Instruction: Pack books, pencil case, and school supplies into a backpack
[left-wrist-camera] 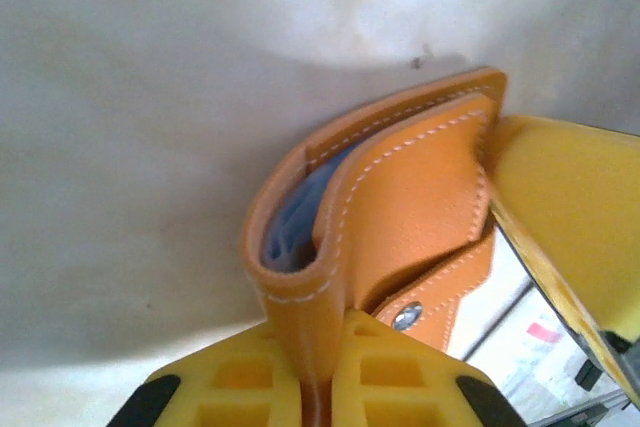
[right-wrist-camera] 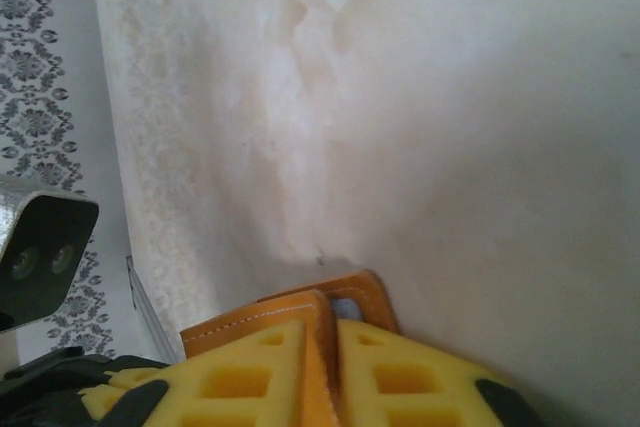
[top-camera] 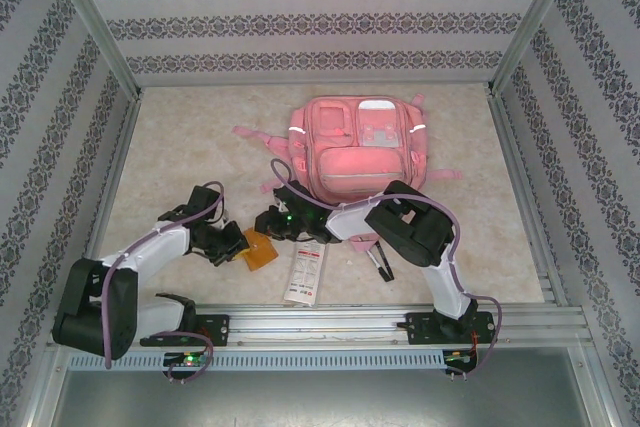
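A small pouch of orange-brown stitched leather sits low over the table between my two grippers. My left gripper (top-camera: 236,244) is shut on one edge of it; in the left wrist view its yellow fingers (left-wrist-camera: 325,332) pinch the folded leather (left-wrist-camera: 420,197), which bows open over a blue inside. My right gripper (top-camera: 273,224) is shut on the opposite edge (right-wrist-camera: 260,319), the leather squeezed between its fingertips (right-wrist-camera: 332,322). The white printed package (top-camera: 306,273) lies flat near the front rail. The black pens (top-camera: 383,264) lie under the right arm. The pink backpack (top-camera: 360,147) lies behind them.
The table (top-camera: 180,147) is a pale marbled surface, walled by patterned panels on three sides. A metal rail (top-camera: 350,319) runs along the near edge. Pink straps (top-camera: 250,134) trail from the backpack's left side.
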Controlling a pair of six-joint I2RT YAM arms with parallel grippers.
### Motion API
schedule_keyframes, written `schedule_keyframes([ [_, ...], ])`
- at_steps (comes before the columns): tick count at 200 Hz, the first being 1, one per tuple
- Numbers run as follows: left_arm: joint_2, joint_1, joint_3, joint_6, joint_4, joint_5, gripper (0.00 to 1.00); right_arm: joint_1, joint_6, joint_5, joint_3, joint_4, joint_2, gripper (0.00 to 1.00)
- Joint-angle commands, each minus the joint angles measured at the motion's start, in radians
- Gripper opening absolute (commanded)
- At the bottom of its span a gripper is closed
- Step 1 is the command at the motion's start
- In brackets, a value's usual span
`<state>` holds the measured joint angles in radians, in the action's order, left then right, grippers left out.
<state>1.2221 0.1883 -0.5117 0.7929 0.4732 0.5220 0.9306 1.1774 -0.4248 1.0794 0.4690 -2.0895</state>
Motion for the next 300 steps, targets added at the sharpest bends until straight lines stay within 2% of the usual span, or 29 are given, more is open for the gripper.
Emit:
schedule_keyframes([
  [1, -0.064, 0.007, -0.073, -0.051, 0.035, -0.012, 0.00, -0.004, -0.116, -0.087, -0.010, -0.006, 0.072, 0.26],
  [24, -0.150, 0.007, -0.113, -0.072, 0.056, 0.038, 0.00, -0.059, -0.240, -0.151, -0.026, -0.070, 0.156, 0.45],
  [37, -0.181, 0.006, -0.122, -0.079, 0.027, 0.128, 0.00, -0.100, -0.321, -0.169, -0.057, -0.128, 0.217, 0.51],
  [65, -0.230, 0.007, -0.149, -0.082, -0.001, 0.237, 0.00, -0.181, -0.427, -0.271, -0.136, -0.186, 0.334, 0.66],
  [83, -0.250, 0.006, -0.159, -0.080, -0.028, 0.301, 0.00, -0.208, -0.463, -0.336, -0.178, -0.214, 0.408, 0.69],
  [113, -0.251, 0.008, -0.148, -0.046, -0.118, 0.397, 0.00, -0.206, -0.519, -0.403, -0.184, -0.314, 0.477, 0.68],
  [139, -0.246, 0.022, -0.104, 0.037, -0.269, 0.470, 0.00, -0.192, -0.506, -0.464, -0.173, -0.301, 0.490, 0.62],
  [158, -0.236, 0.058, -0.107, 0.025, -0.277, 0.470, 0.00, -0.181, -0.478, -0.509, -0.147, -0.269, 0.490, 0.55],
  [168, -0.221, 0.083, -0.115, 0.007, -0.272, 0.468, 0.00, -0.179, -0.466, -0.521, -0.132, -0.261, 0.491, 0.48],
  [178, -0.209, 0.108, -0.124, -0.013, -0.260, 0.458, 0.09, -0.181, -0.456, -0.536, -0.115, -0.262, 0.491, 0.38],
  [196, -0.182, 0.130, -0.155, -0.041, -0.217, 0.417, 0.34, -0.194, -0.432, -0.549, -0.108, -0.263, 0.505, 0.13],
  [209, -0.176, 0.132, -0.181, -0.065, -0.180, 0.378, 0.41, -0.216, -0.412, -0.550, -0.130, -0.257, 0.534, 0.03],
  [213, -0.178, 0.131, -0.191, -0.073, -0.171, 0.366, 0.45, -0.227, -0.407, -0.543, -0.141, -0.259, 0.547, 0.00],
  [221, -0.183, 0.131, -0.211, -0.095, -0.146, 0.330, 0.53, -0.254, -0.391, -0.513, -0.166, -0.274, 0.585, 0.00],
  [243, -0.188, 0.133, -0.265, -0.159, -0.132, 0.228, 0.59, -0.379, -0.338, -0.379, -0.260, -0.365, 0.730, 0.00],
  [256, -0.173, 0.155, -0.291, -0.240, -0.168, 0.173, 0.58, -0.476, -0.324, -0.253, -0.318, -0.483, 0.846, 0.00],
  [264, -0.155, 0.191, -0.313, -0.365, -0.178, 0.126, 0.55, -0.539, -0.336, -0.151, -0.338, -0.600, 0.918, 0.00],
  [272, -0.128, 0.256, -0.348, -0.508, -0.163, 0.027, 0.48, -0.600, -0.354, -0.022, -0.343, -0.739, 0.989, 0.00],
  [283, -0.077, 0.345, -0.388, -0.683, -0.159, -0.099, 0.45, -0.675, -0.358, 0.158, -0.345, -0.918, 1.080, 0.00],
  [300, 0.055, 0.394, -0.463, -0.817, -0.192, -0.129, 0.45, -0.796, -0.347, 0.302, -0.381, -1.038, 1.224, 0.00],
])
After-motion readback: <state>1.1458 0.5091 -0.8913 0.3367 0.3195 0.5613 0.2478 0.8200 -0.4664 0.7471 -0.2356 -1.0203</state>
